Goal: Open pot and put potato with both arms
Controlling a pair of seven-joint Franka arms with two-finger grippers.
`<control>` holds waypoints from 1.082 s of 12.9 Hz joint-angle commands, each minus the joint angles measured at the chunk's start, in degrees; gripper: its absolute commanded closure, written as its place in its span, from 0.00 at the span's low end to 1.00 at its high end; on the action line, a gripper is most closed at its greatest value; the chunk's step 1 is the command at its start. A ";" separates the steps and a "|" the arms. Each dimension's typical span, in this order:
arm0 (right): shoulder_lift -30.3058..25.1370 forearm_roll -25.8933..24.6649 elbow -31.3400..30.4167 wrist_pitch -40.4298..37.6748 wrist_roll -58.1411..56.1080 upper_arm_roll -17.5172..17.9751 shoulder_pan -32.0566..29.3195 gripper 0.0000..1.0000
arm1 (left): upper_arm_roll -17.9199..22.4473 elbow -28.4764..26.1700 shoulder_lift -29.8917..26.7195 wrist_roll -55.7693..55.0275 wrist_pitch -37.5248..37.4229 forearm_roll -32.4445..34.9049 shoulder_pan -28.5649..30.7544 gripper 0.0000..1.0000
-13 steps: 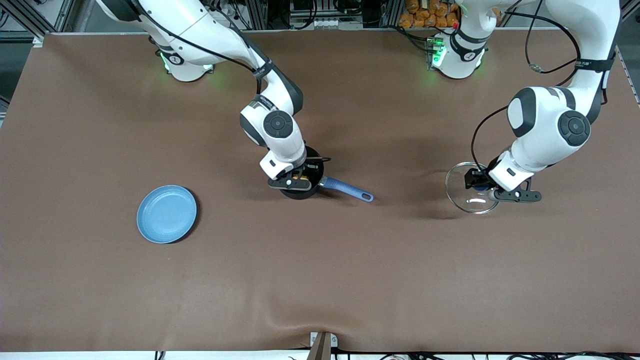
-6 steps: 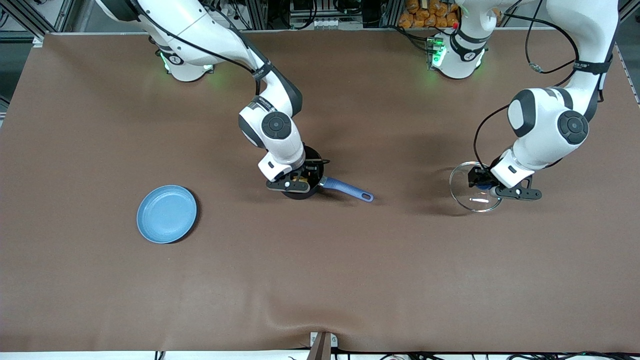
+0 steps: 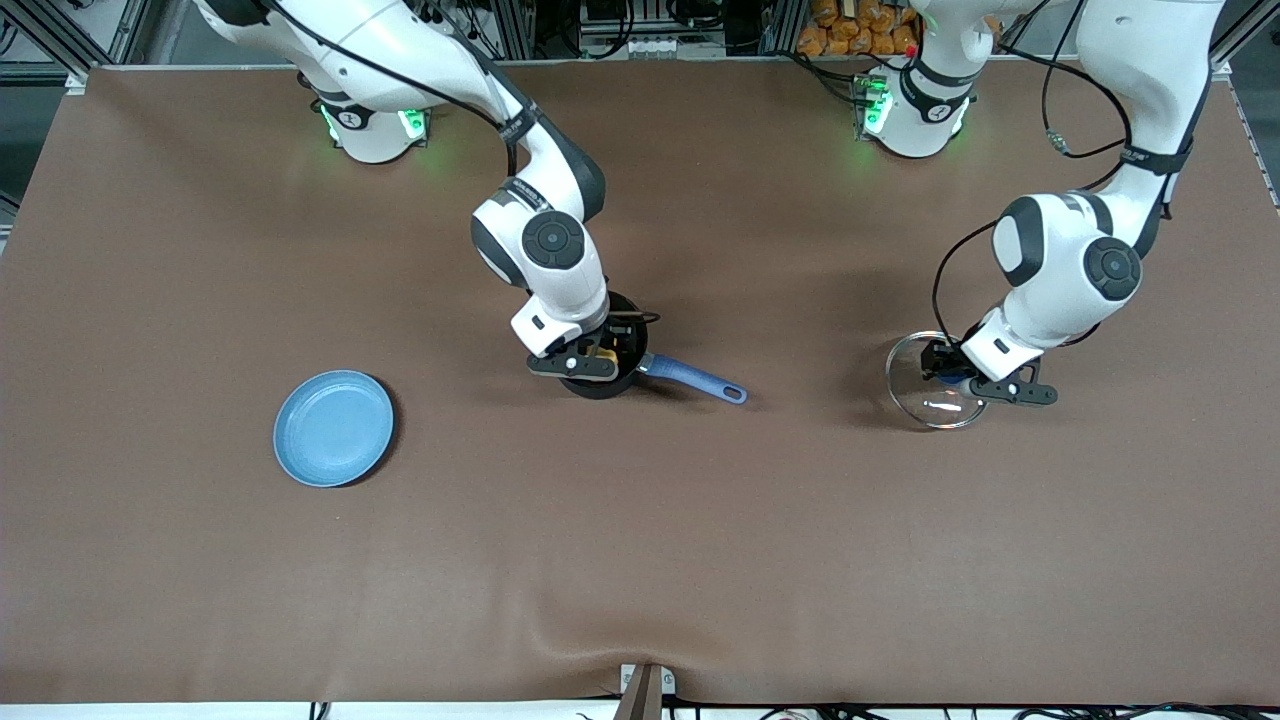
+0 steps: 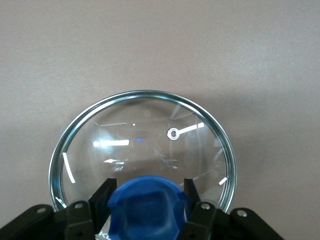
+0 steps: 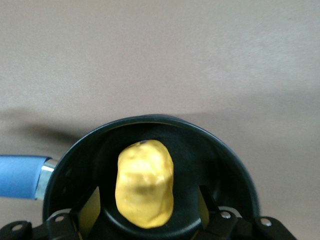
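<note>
Two white Franka arms with black joints, seen from the front and wrist cameras.
Each arm, right arm (image 3: 540, 250) and left arm (image 3: 1065, 270), has glossy white rounded shells, round dark grey joint caps, a black cable strapped along the links and a green-lit base. The right gripper (image 3: 600, 356) and left gripper (image 3: 950, 377) are black, with silver screws on the brackets just above the fingers.

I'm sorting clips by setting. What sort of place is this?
Probably a robotics lab, not a kitchen: a brown-covered table, metal framing with cables along its top edge, and only a pot, lid and blue plate.
</note>
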 commanded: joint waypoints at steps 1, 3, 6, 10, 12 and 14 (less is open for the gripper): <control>-3.41 -1.55 -0.55 -3.73 0.81 0.19 -1.40 0.09 | -0.81 -0.22 0.98 2.29 1.90 -2.05 0.80 1.00; -6.13 -1.55 -0.64 -7.50 0.72 0.19 -3.07 0.00 | -0.81 0.04 1.86 2.47 2.52 -2.05 0.80 1.00; -10.53 -1.64 -0.90 -11.20 -2.86 0.10 -8.68 0.00 | -0.81 0.40 1.86 2.82 2.52 -2.14 0.80 0.78; -13.96 -1.64 -0.64 -13.14 -14.97 0.18 -18.61 0.00 | -0.99 1.36 0.20 2.73 1.82 -2.23 0.63 0.00; -15.19 -1.64 -0.55 -15.68 -24.46 0.19 -23.18 0.00 | -0.99 3.02 -0.16 2.47 -0.98 -2.23 0.71 0.00; -16.95 -1.64 -0.12 -19.10 -32.03 0.19 -27.49 0.00 | -0.99 6.62 -1.73 1.77 -7.55 -2.41 0.71 0.00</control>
